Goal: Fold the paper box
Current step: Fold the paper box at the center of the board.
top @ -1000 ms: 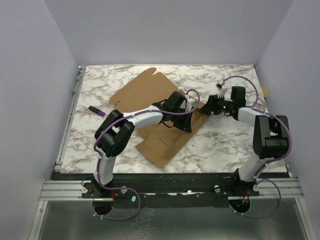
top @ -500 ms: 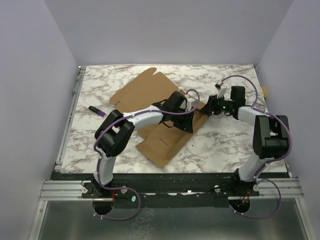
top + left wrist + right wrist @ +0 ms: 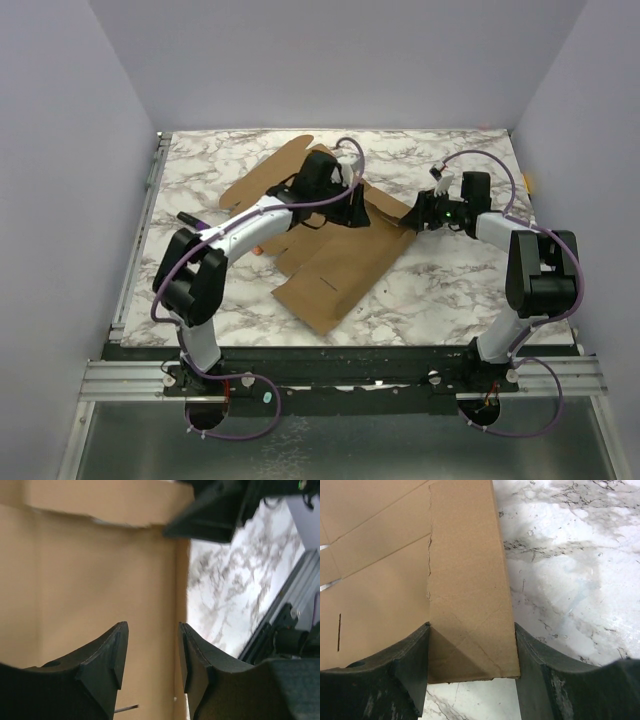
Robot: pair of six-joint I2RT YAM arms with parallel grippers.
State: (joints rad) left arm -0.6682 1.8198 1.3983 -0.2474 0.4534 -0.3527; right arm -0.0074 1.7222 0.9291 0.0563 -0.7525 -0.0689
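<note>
The paper box [image 3: 335,265] is a brown cardboard sheet lying mostly flat on the marble table, with slits and flaps. My left gripper [image 3: 358,208] hovers over its far middle part, open, with only cardboard [image 3: 90,580] behind the gap between its fingers [image 3: 152,630]. My right gripper [image 3: 412,216] is at the sheet's right corner. In the right wrist view a raised narrow flap [image 3: 465,570] fills the space between both fingers, touching each, so that gripper [image 3: 471,630] is shut on it.
A dark pen with a purple tip [image 3: 192,221] lies near the table's left side. A metal rail [image 3: 140,235] runs along the left edge. Purple walls enclose the table. The right gripper's dark body [image 3: 215,510] appears close ahead in the left wrist view.
My left arm has risen and moved a little farther away, still over the sheet, and its jaws have opened. The right gripper has stayed on the right flap.
</note>
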